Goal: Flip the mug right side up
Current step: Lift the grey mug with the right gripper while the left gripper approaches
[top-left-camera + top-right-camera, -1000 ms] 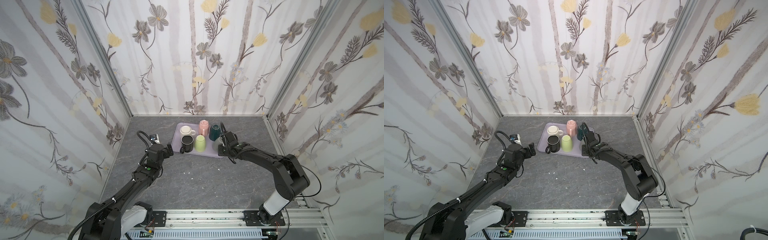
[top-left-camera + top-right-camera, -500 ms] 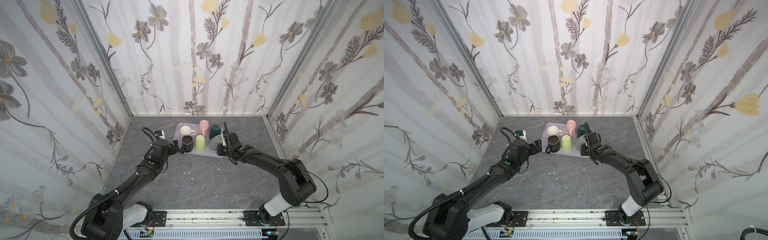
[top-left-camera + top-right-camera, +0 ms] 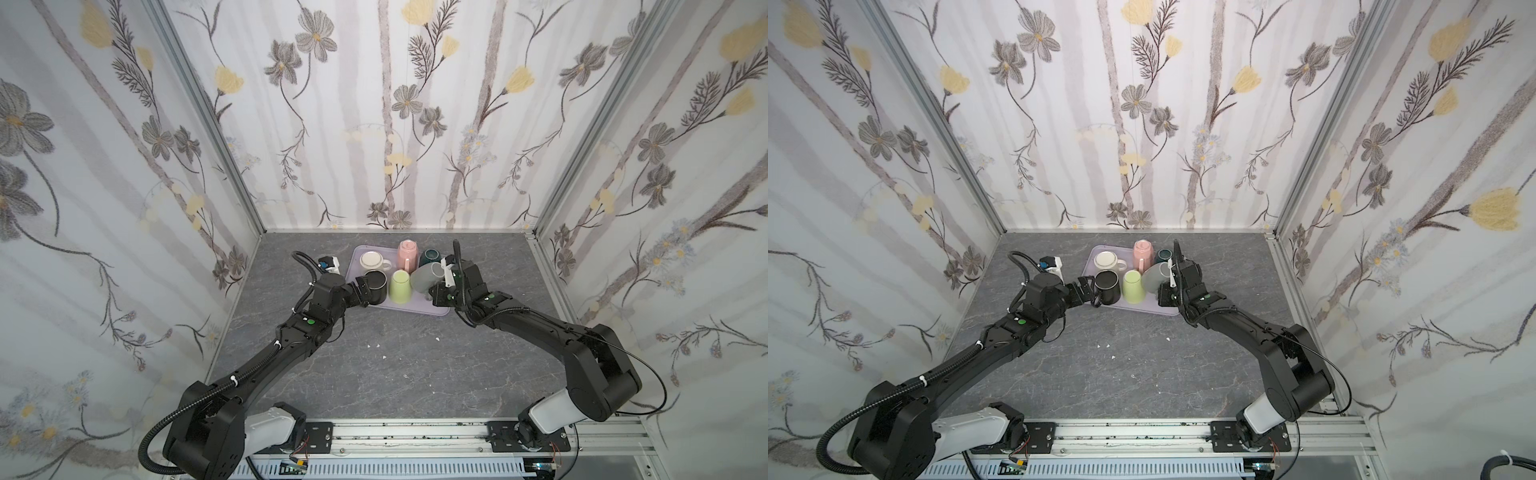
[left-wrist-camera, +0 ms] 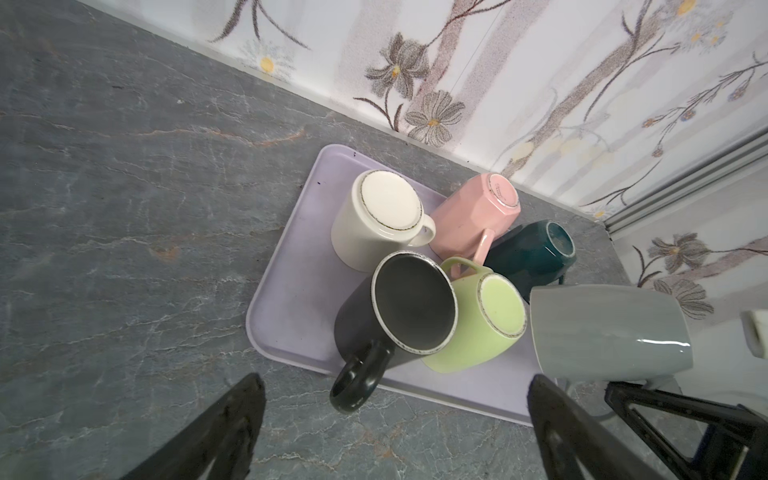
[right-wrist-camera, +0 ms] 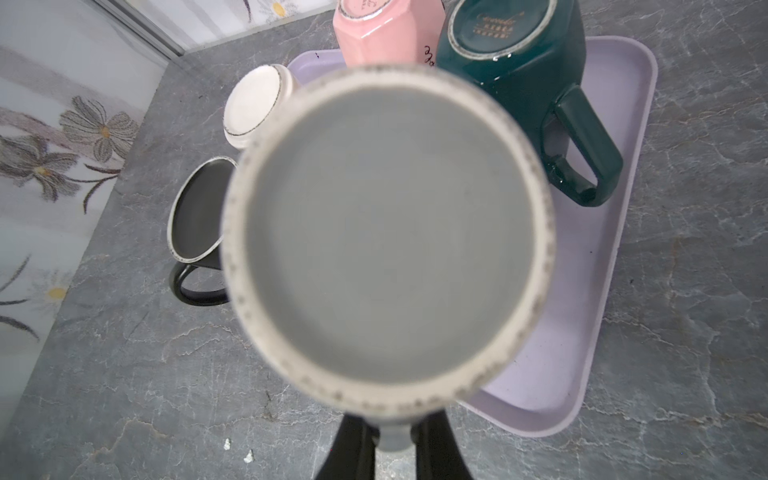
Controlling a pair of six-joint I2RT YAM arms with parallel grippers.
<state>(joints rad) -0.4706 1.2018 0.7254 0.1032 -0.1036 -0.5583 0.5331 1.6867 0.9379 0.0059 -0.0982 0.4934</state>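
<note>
A grey mug hangs on its side above the right front of the lilac tray. My right gripper is shut on its handle. In the right wrist view the grey mug's base faces the camera and fills the frame. My left gripper is open at the tray's left front edge. Its fingers stand either side of the upside-down black mug's handle without touching it. The grey mug lies level at the side.
On the tray stand upside-down mugs: white, pink, dark green and light green. The black mug stands base up. Small white specks lie on the grey table. Walls close in on three sides.
The right gripper has lifted the grey mug off the tray and tipped it onto its side. The left arm has reached in towards the black mug at the tray's front left.
</note>
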